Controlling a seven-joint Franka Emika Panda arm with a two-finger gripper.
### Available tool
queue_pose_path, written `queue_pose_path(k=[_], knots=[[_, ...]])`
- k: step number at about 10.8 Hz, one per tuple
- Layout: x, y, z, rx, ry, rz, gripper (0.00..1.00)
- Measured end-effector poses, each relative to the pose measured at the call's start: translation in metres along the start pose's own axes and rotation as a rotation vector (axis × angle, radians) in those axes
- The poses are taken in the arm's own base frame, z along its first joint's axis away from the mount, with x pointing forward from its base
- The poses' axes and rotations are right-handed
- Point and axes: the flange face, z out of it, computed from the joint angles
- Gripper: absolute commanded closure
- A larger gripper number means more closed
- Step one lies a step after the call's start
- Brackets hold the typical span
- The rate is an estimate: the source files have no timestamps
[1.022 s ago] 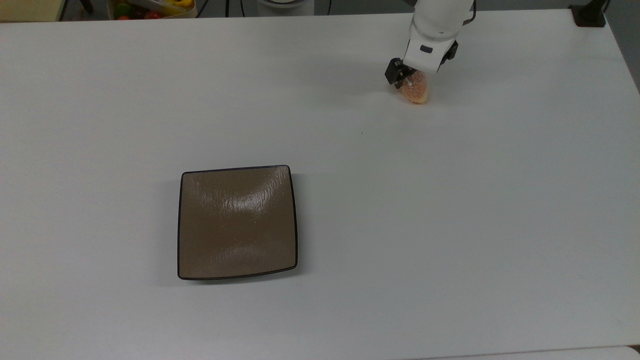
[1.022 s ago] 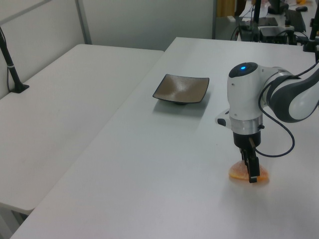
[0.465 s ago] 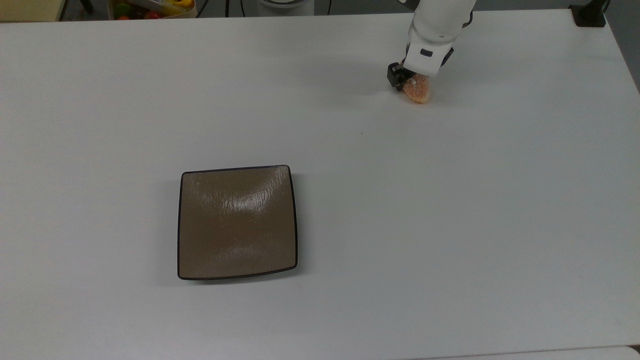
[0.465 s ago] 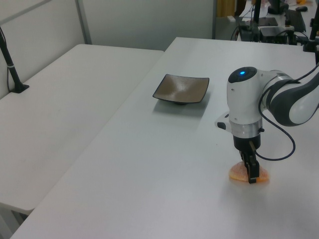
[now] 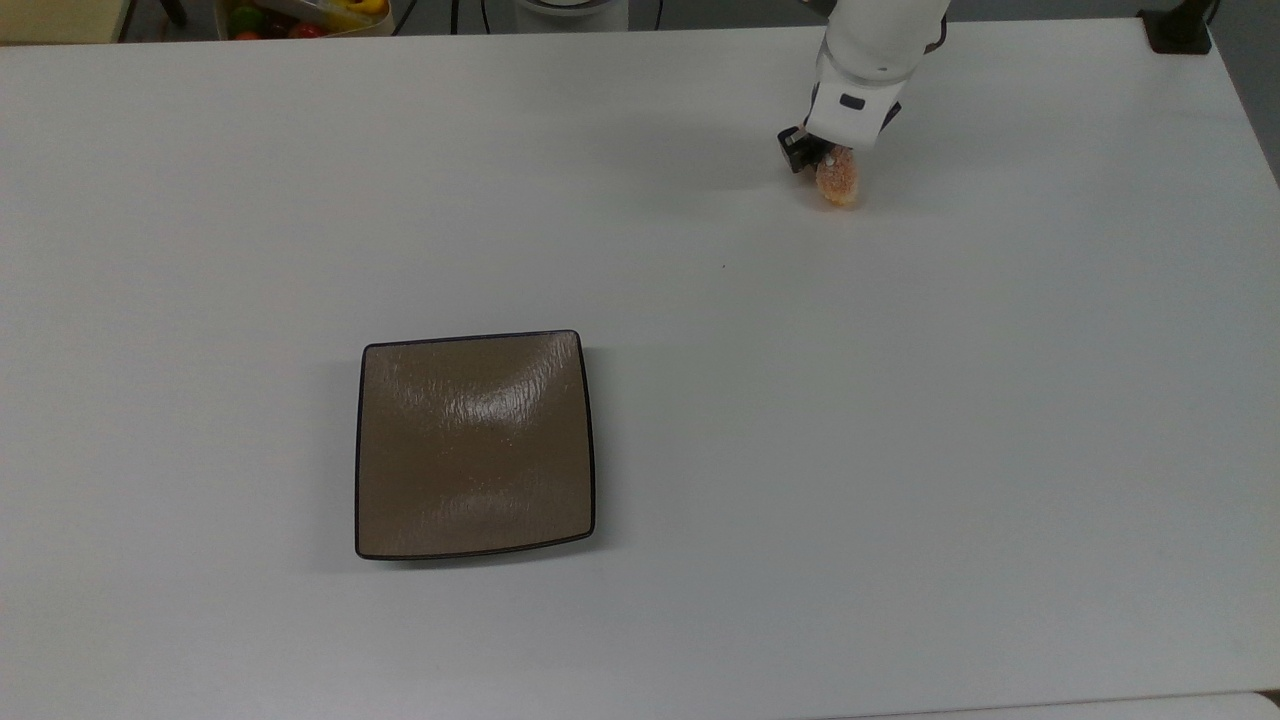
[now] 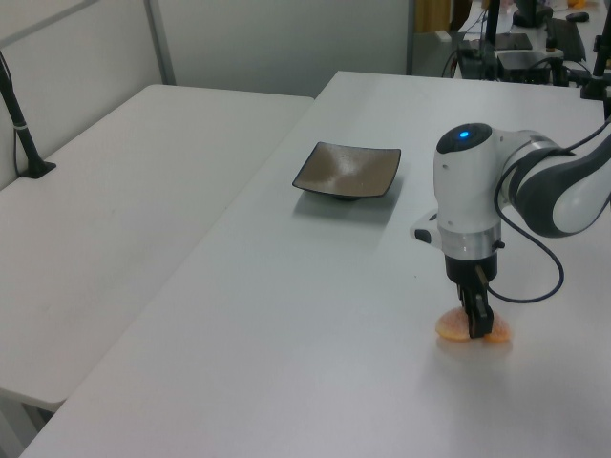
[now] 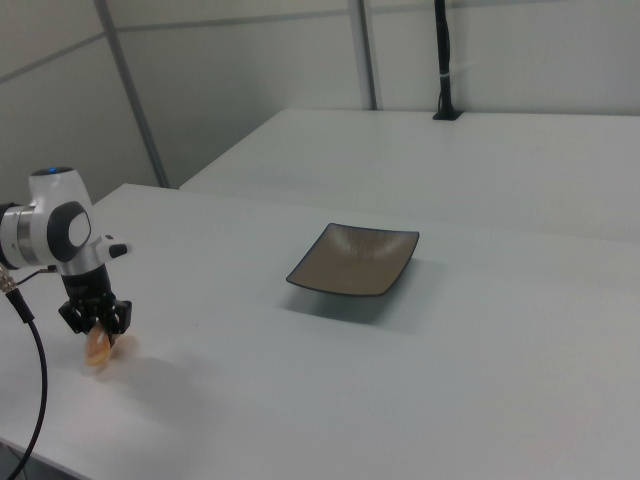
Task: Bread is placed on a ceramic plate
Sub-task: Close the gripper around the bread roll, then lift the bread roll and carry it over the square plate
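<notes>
The bread (image 5: pixel 838 181) sits pinched between the fingers of the gripper (image 5: pixel 826 166) near the white table's (image 5: pixel 900 420) far edge in the top view, toward its right corner; whether it touches the surface I cannot tell. The ceramic plate (image 5: pixel 474 444) rests well apart, nearer the table's near edge, bare.
</notes>
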Motion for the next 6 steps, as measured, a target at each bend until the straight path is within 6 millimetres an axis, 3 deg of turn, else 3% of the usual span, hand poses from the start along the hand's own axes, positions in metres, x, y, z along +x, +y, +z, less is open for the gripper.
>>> queue_pose_path(k=[2,6], knots=[[-0.002,0.014,-0.036,-0.01,0.0,0.026,0.92],[-0.029,0.065,-0.142,-0.038,0.034,0.113,0.92]])
